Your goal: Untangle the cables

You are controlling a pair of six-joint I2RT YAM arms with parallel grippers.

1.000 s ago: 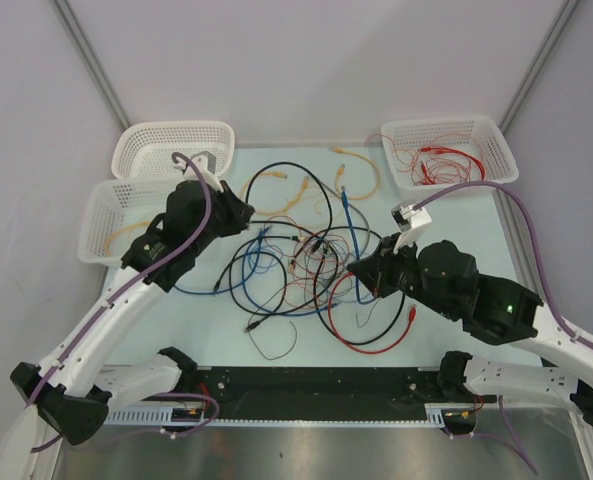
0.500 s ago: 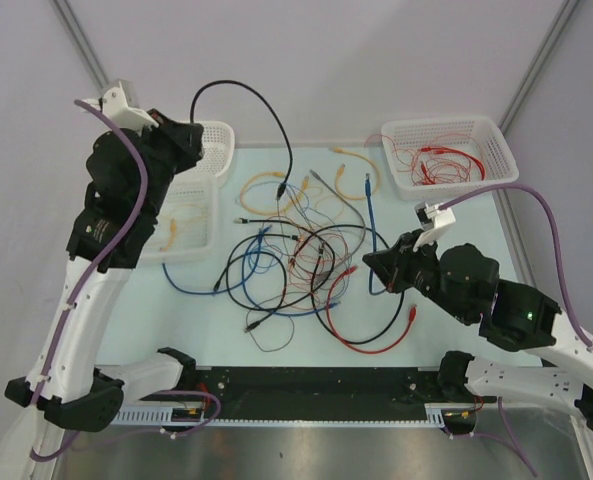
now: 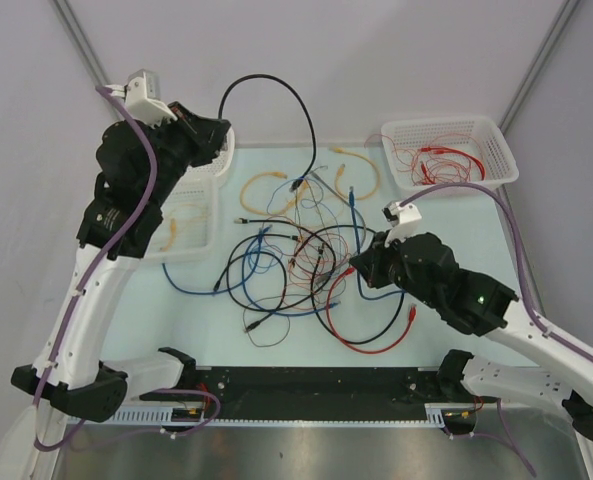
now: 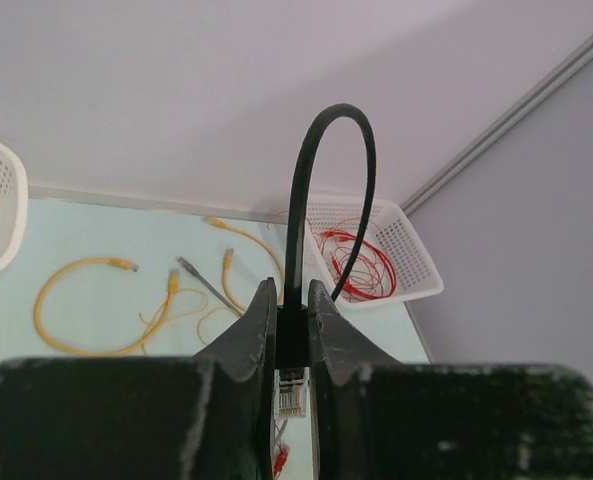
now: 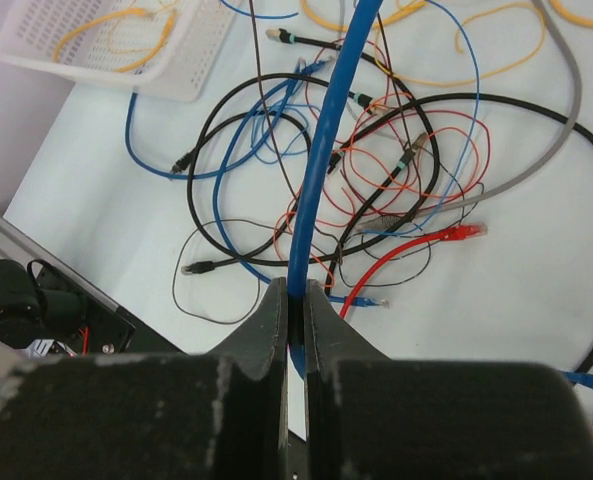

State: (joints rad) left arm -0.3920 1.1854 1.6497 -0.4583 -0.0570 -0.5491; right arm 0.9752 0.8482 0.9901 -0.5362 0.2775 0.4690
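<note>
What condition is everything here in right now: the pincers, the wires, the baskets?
left pincer: shut on the black cable, raised high
black cable: lifted in an arch
right pincer: shut on the blue cable
blue cable: held above the pile
tangle: knotted, lying on the table
right basket: holds red wires
near left basket: holds a yellow cable

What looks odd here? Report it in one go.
The black cable arcs high above the table, pinched at its plug end in the left gripper, the rest dropping toward the tangle of cables mid-table. The right gripper pinches a blue cable from the same tangle. Nothing looks damaged.
</note>
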